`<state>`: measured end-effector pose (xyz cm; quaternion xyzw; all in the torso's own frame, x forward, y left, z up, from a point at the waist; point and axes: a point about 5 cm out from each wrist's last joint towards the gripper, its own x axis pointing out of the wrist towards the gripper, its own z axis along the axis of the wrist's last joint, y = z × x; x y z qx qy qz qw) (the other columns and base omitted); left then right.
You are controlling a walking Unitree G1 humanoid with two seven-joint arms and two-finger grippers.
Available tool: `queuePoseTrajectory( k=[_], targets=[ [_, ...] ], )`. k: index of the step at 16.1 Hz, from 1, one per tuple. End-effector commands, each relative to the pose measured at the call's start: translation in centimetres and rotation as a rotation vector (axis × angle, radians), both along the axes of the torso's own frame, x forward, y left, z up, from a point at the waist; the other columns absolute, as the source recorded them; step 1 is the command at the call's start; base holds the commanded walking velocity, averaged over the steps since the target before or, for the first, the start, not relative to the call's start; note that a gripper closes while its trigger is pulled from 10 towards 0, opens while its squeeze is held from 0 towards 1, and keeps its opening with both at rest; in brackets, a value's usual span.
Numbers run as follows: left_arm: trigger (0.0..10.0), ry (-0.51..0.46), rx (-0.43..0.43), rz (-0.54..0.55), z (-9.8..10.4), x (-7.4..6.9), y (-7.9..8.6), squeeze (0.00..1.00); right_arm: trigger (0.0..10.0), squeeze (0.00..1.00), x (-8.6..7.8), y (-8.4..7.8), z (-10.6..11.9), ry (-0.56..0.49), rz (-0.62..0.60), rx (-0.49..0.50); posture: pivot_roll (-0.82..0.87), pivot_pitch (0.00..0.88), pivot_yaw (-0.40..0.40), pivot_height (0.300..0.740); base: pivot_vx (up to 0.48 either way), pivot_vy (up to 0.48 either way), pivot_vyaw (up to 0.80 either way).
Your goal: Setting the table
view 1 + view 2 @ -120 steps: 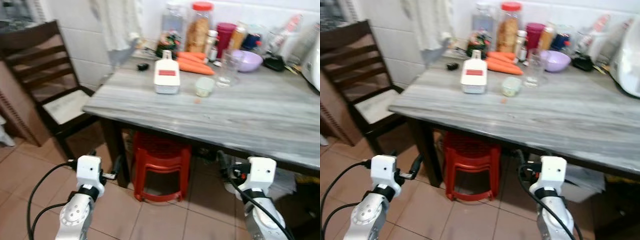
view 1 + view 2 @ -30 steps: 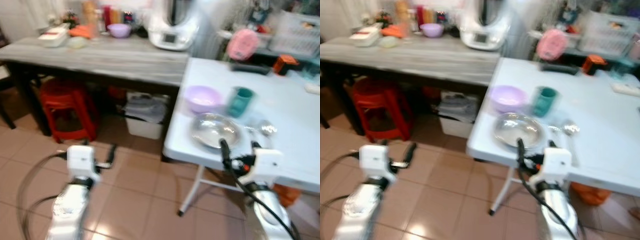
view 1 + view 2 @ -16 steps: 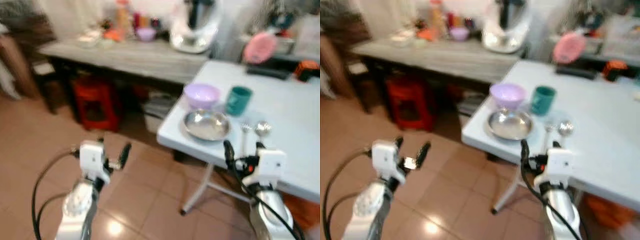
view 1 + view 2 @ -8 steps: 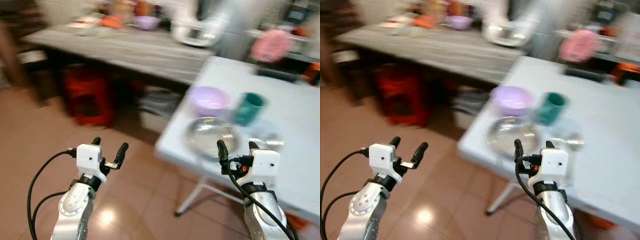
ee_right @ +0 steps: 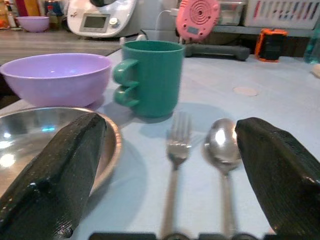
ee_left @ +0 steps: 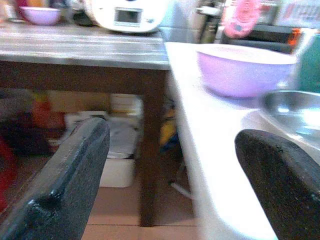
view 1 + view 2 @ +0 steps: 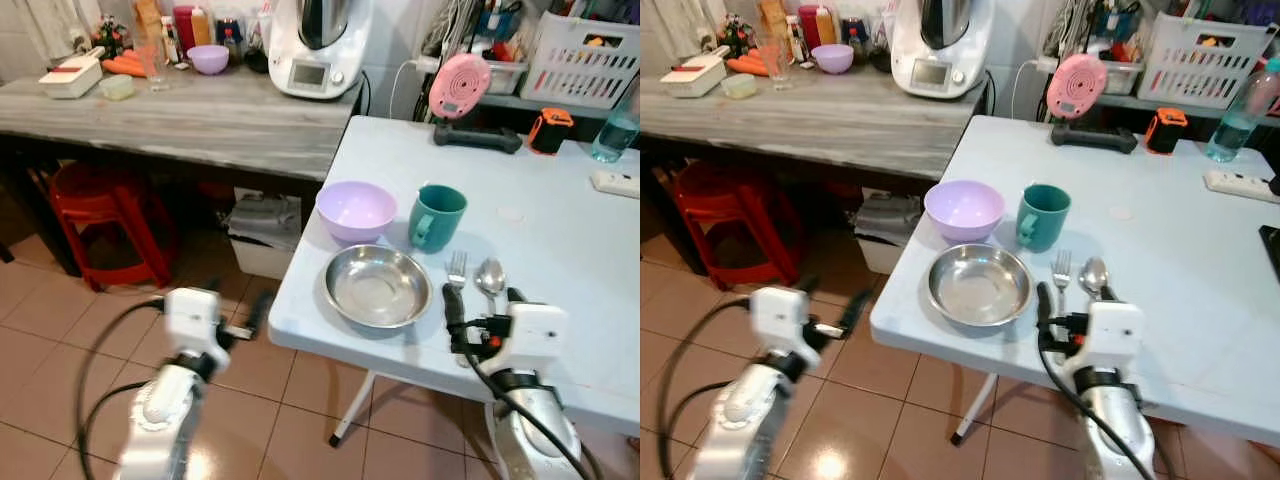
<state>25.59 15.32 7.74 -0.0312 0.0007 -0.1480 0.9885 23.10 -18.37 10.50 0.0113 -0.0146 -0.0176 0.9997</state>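
On the white folding table (image 7: 560, 240) stand a lilac bowl (image 7: 356, 208) and a teal mug (image 7: 436, 216). In front of them lie a steel plate (image 7: 378, 286), a fork (image 7: 457, 270) and a spoon (image 7: 491, 277). My right gripper (image 7: 481, 302) is open just above the table's near edge, its fingers either side of the fork (image 5: 175, 145) and spoon (image 5: 222, 147) handles, holding nothing. My left gripper (image 6: 170, 175) is open and empty, low beside the table's left edge, level with the steel plate.
A grey wooden table (image 7: 200, 110) to the left carries a white kitchen machine (image 7: 315, 45), jars and a small bowl. Beneath it are a red stool (image 7: 105, 205) and a box (image 7: 262, 230). A pink round device (image 7: 458, 85), white basket (image 7: 585, 55) and bottle (image 7: 620, 125) line the back.
The camera has swung and steadied on the white table, now sharp. My right gripper stands by the fork and spoon instead of before the steel plate. The tableware has not moved.
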Motion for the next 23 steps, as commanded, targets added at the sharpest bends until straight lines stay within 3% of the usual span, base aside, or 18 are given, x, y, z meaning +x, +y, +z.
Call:
queuePoseTrajectory(
  k=[1, 7, 12, 19, 23],
  targets=[
    [10.0, 0.001, 0.027, -0.001, -0.1, -0.1, 0.6, 0.0, 10.0, 0.0, 0.1, 0.2, 0.2, -0.003, 0.011, 0.003, -0.02, 0.0, -0.017, 0.74, 0.0, 0.0, 0.0],
    [10.0, -0.002, 0.071, -0.105, -0.6, -1.0, 1.1, 0.0, 10.0, 0.0, 0.7, 0.3, -0.1, 0.034, 0.046, 0.01, -0.02, 0.0, -0.021, 0.74, 0.0, 0.0, 0.0],
    [10.0, -0.024, 0.111, -0.216, -0.5, -1.3, 1.0, 0.0, 10.0, 0.0, 2.2, -0.6, -1.0, 0.127, 0.042, 0.095, -0.02, 0.0, -0.017, 0.74, 0.0, 0.0, 0.0],
    [10.0, -0.036, 0.14, -0.3, -0.4, -1.8, 0.8, 0.0, 10.0, 0.0, 4.4, 0.8, -1.1, 0.184, 0.096, 0.152, -0.01, 0.0, -0.008, 0.74, 0.0, 0.0, 0.0],
    [10.0, -0.041, 0.15, -0.365, -0.3, -2.1, 0.9, 0.0, 10.0, 0.0, 5.2, 2.3, -1.8, 0.265, 0.184, 0.159, -0.01, 0.0, -0.004, 0.74, 0.0, 0.0, 0.0]
  ],
)
